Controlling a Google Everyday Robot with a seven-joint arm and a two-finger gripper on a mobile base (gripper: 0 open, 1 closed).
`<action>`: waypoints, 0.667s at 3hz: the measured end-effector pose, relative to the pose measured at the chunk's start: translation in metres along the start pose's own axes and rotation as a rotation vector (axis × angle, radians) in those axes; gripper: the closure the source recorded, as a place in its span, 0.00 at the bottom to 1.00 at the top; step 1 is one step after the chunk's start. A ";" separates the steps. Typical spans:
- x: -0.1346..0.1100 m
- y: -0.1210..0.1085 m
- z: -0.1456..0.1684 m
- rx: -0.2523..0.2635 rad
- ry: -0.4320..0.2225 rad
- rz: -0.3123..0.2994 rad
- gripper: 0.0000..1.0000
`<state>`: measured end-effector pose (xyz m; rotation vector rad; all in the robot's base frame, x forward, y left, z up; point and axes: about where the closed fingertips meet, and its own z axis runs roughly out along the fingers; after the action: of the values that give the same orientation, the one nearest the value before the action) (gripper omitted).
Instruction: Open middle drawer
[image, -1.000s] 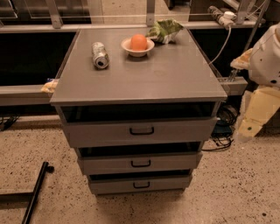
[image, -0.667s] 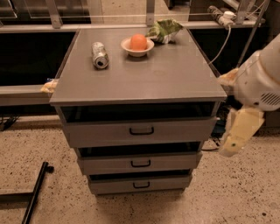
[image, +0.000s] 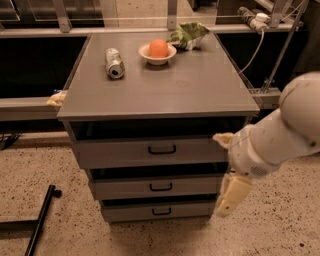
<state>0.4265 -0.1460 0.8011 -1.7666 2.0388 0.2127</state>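
Note:
The grey cabinet has three drawers stacked in its front. The middle drawer is a shallow grey front with a small black loop handle, and a dark gap shows above it. The top drawer is the tallest and the bottom drawer the shortest. My gripper hangs from the white arm at the cabinet's right front corner, level with the middle and bottom drawers. It is to the right of the handle and holds nothing that I can see.
On the cabinet top lie a soda can, a white bowl with an orange and a green crumpled bag. A black pole lies on the speckled floor at the left. Dark shelving and a cable stand behind.
My arm has swung left and down, from beside the cabinet's right edge to its right front corner. The gripper now hangs lower, near the lower drawers. The drawers have not moved.

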 end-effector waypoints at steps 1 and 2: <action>0.015 0.023 0.086 -0.077 -0.015 -0.018 0.00; 0.017 0.024 0.091 -0.073 -0.017 -0.011 0.00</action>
<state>0.4215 -0.1219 0.7086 -1.8130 2.0324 0.3021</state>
